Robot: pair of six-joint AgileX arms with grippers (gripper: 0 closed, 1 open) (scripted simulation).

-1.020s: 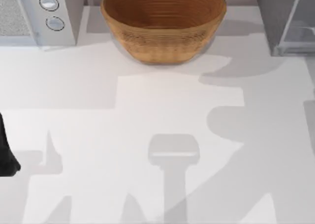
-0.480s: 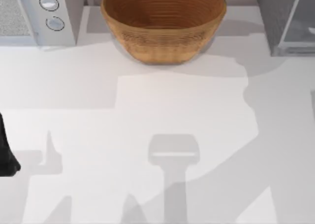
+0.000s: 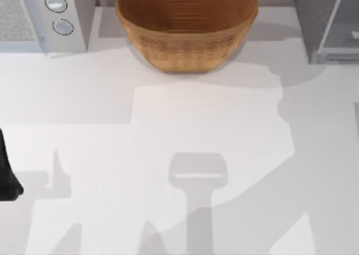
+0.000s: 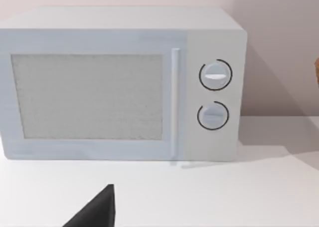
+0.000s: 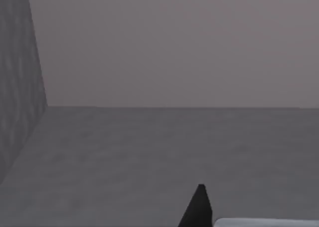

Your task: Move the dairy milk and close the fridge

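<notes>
The fridge [image 3: 314,19] stands at the table's far right corner, grey and speckled, with its pale translucent door panel [image 3: 342,28] angled outward. In the right wrist view, a speckled grey wall [image 5: 17,87] and a grey floor surround one dark fingertip [image 5: 198,207] of my right gripper. A white edge [image 5: 264,222] lies beside that fingertip, and I cannot tell whether it is the dairy milk. My left arm [image 3: 4,174] rests at the table's left edge. One of its dark fingertips [image 4: 97,209] points toward the microwave.
A light grey microwave [image 3: 39,17] with two round knobs stands at the far left. A large wicker bowl [image 3: 186,25] sits at the far middle. Arm shadows lie across the white tabletop [image 3: 185,126].
A second ago the shadow on the table's right side spread wider toward the fridge. It has held still over the last half second. The left arm has not moved.
</notes>
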